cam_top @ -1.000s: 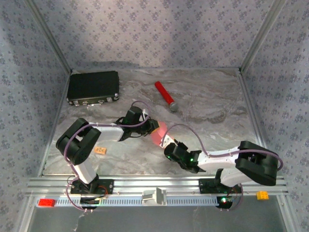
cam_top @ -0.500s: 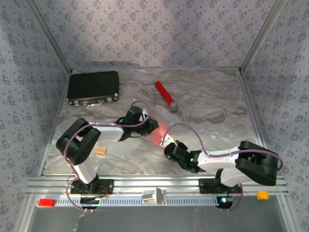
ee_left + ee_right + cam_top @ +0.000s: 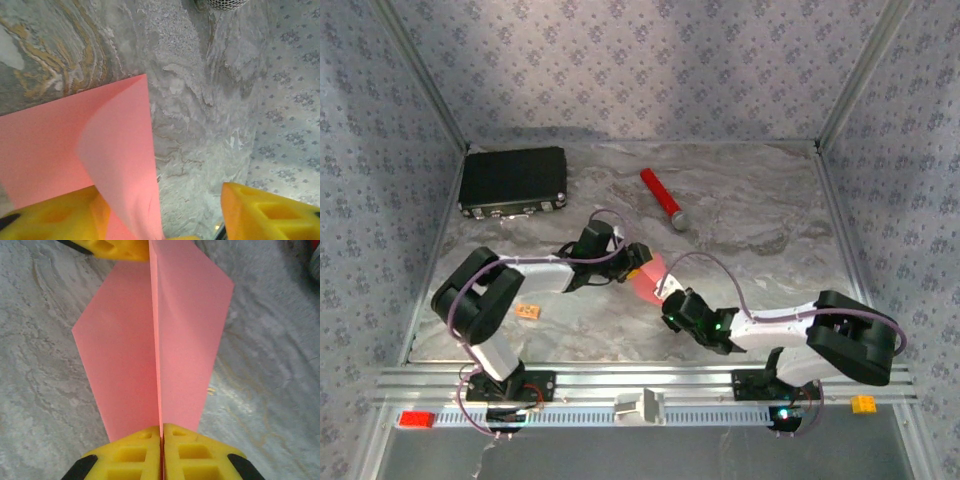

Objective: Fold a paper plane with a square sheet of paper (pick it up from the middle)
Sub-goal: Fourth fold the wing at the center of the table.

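Observation:
The square sheet of paper (image 3: 647, 280) is pink-red and lies mid-table between both grippers, folded along a centre crease. In the right wrist view the paper (image 3: 125, 340) spreads as two flaps with the crease standing upright. My right gripper (image 3: 161, 432) is shut on that crease at its near end, and shows from above as the right gripper (image 3: 668, 293). My left gripper (image 3: 160, 200) is open, its yellow fingers (image 3: 50, 215) wide apart, and a curled flap of the paper (image 3: 60, 145) rests against the left finger. From above the left gripper (image 3: 638, 258) sits at the paper's far edge. A paper plane is out of view.
A black rectangular case (image 3: 513, 180) lies at the back left. A red cylinder with a grey tip (image 3: 661, 198) lies behind the paper. A small tan block (image 3: 528, 311) sits by the left arm. Patterned walls and metal rails enclose the marble table (image 3: 770, 220).
The left gripper has opened and let go of the paper. The right gripper has closed fully on the centre crease. Both arms stayed almost in place.

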Controlling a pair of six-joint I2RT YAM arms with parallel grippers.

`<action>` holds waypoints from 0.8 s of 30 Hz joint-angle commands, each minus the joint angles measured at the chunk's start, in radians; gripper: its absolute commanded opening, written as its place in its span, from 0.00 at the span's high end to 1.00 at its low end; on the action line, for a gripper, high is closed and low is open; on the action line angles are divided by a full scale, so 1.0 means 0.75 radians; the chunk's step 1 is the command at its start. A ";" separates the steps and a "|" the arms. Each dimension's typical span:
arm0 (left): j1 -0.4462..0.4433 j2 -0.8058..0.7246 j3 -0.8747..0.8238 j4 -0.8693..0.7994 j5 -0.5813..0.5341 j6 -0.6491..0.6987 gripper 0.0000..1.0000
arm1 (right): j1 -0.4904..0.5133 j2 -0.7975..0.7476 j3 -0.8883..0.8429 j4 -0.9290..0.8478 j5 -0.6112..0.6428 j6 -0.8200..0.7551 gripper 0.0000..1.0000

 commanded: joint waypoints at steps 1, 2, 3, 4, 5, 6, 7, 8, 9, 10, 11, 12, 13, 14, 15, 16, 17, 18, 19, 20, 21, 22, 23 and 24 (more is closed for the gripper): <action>0.027 -0.141 -0.023 -0.136 -0.083 0.044 0.33 | -0.055 0.023 0.029 0.034 -0.169 0.094 0.90; 0.031 -0.162 -0.026 -0.161 -0.095 0.050 0.32 | -0.068 0.024 0.028 0.037 -0.192 0.111 0.90; 0.039 -0.195 -0.031 -0.189 -0.110 0.059 0.31 | -0.086 0.024 0.026 0.046 -0.222 0.125 0.90; 0.042 -0.220 -0.034 -0.211 -0.122 0.067 0.30 | -0.102 0.022 0.021 0.059 -0.257 0.136 0.90; 0.046 -0.238 -0.037 -0.232 -0.132 0.071 0.30 | -0.118 0.022 0.020 0.064 -0.285 0.149 0.91; 0.052 -0.258 -0.042 -0.247 -0.141 0.075 0.29 | -0.133 0.022 0.022 0.070 -0.323 0.154 0.91; 0.053 -0.274 -0.049 -0.258 -0.148 0.079 0.29 | -0.147 0.022 0.028 0.070 -0.361 0.153 0.91; 0.055 -0.282 -0.052 -0.263 -0.151 0.080 0.29 | -0.161 0.020 0.032 0.066 -0.386 0.157 0.92; 0.057 -0.289 -0.057 -0.267 -0.151 0.084 0.28 | -0.179 0.021 0.034 0.063 -0.415 0.175 0.92; 0.059 -0.293 -0.058 -0.268 -0.148 0.082 0.28 | -0.196 0.022 0.032 0.068 -0.452 0.190 0.92; 0.060 -0.292 -0.060 -0.266 -0.146 0.081 0.28 | -0.213 0.022 0.032 0.072 -0.484 0.208 0.93; 0.061 -0.290 -0.061 -0.264 -0.143 0.079 0.28 | -0.234 0.021 0.034 0.073 -0.522 0.231 0.93; 0.061 -0.289 -0.063 -0.260 -0.138 0.079 0.28 | -0.254 0.022 0.033 0.077 -0.564 0.250 0.93; 0.059 -0.284 -0.064 -0.258 -0.136 0.077 0.28 | -0.266 0.021 0.032 0.082 -0.598 0.266 0.93; 0.061 -0.280 -0.061 -0.256 -0.130 0.077 0.28 | -0.284 0.022 0.032 0.083 -0.619 0.285 0.94; 0.059 -0.279 -0.062 -0.254 -0.130 0.076 0.28 | -0.304 0.021 0.029 0.088 -0.665 0.307 0.94; 0.058 -0.276 -0.063 -0.253 -0.129 0.075 0.29 | -0.323 0.025 0.026 0.097 -0.699 0.331 0.94; 0.059 -0.274 -0.063 -0.250 -0.128 0.075 0.28 | -0.346 0.029 0.022 0.109 -0.744 0.360 0.94; 0.057 -0.270 -0.066 -0.246 -0.127 0.071 0.28 | -0.369 0.034 0.018 0.126 -0.785 0.384 0.94; 0.059 -0.268 -0.067 -0.244 -0.123 0.070 0.28 | -0.385 0.039 0.012 0.141 -0.815 0.405 0.94; 0.058 -0.266 -0.068 -0.240 -0.122 0.068 0.28 | -0.402 0.045 0.006 0.162 -0.850 0.425 0.94; 0.057 -0.263 -0.069 -0.237 -0.120 0.068 0.28 | -0.417 0.051 0.001 0.182 -0.882 0.440 0.94; 0.057 -0.261 -0.069 -0.234 -0.117 0.066 0.28 | -0.433 0.057 -0.002 0.196 -0.912 0.457 0.94; 0.057 -0.258 -0.070 -0.233 -0.114 0.064 0.29 | -0.450 0.062 -0.005 0.206 -0.945 0.475 0.94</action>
